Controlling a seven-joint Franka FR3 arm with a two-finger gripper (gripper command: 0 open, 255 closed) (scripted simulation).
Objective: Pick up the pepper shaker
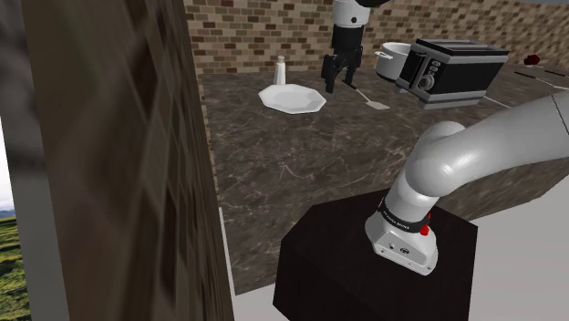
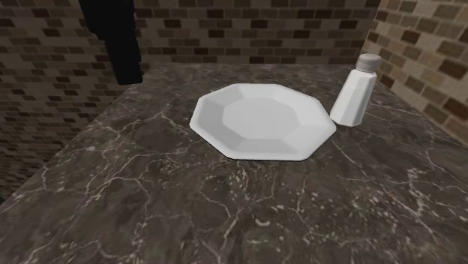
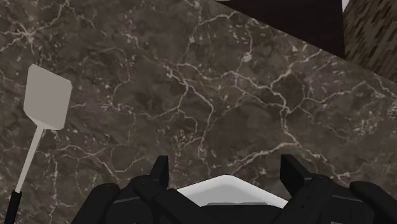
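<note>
The white pepper shaker (image 2: 354,94) is standing straight up, grey cap on top, at the right of the second exterior view. It is sitting just beside a white plate (image 2: 262,120) on the dark counter (image 2: 187,202). In the shoulder view's top middle, the gripper (image 1: 339,77) is hanging to the right of the plate, fingers apart, holding nothing. A spatula (image 3: 48,98) is lying near it.
</note>
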